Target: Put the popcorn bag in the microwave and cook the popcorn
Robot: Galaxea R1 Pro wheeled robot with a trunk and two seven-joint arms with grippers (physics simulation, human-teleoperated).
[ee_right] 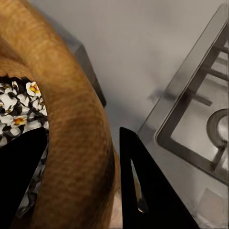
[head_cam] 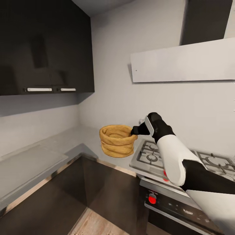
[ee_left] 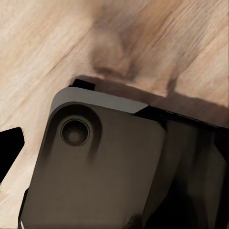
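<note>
The tan-orange popcorn bag (head_cam: 117, 141) hangs just above the corner of the grey countertop (head_cam: 65, 140), beside the hob. My right gripper (head_cam: 135, 130) is shut on its rolled rim from the right side. In the right wrist view the thick rim (ee_right: 71, 124) passes between the two black fingers (ee_right: 143, 191), one inside the sack and one outside. White popped popcorn (ee_right: 16, 107) with yellow centres lies inside the bag. The microwave is out of view. In the left wrist view a black tip (ee_left: 9, 148) shows at the edge, over light wood floor.
A steel gas hob (head_cam: 153, 156) sits right of the bag, over a dark oven with a red knob (head_cam: 152, 198). Dark wall cabinets (head_cam: 45, 49) hang over the left counter, and a pale hood (head_cam: 182, 62) over the hob. A grey robot part (ee_left: 95, 171) lies above the floor.
</note>
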